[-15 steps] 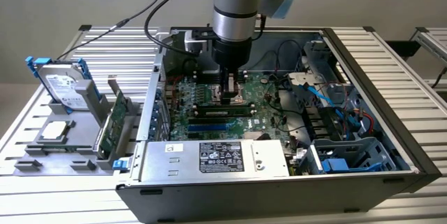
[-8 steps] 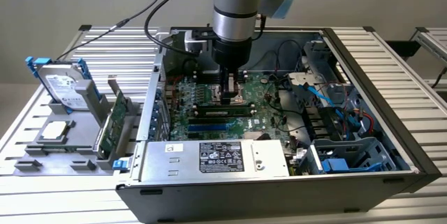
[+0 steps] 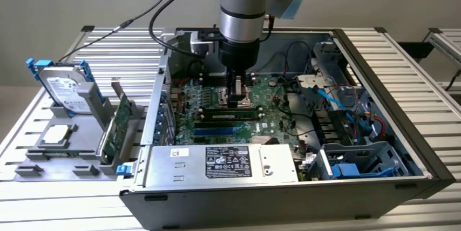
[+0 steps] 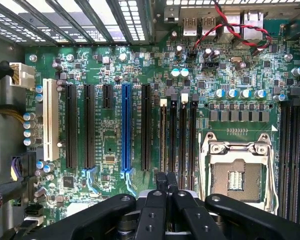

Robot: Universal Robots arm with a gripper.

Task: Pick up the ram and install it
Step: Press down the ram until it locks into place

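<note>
Tool point(image 3: 238, 97) closed, empty, low over motherboard point(image 4: 115, 125). Ram point(image 3: 229, 115) sits in slot beside it; seating check seems due.

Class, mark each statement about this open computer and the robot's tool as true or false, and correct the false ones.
1. The tool is lowered inside the open computer case, above the green board. True.
2. The tool's jaws stand wide open. False: they are shut together.
3. One long slot on the board is blue. True.
4. The hard drive lies inside the case. False: it stands in a grey rack outside the case, at the exterior view's left.
</note>
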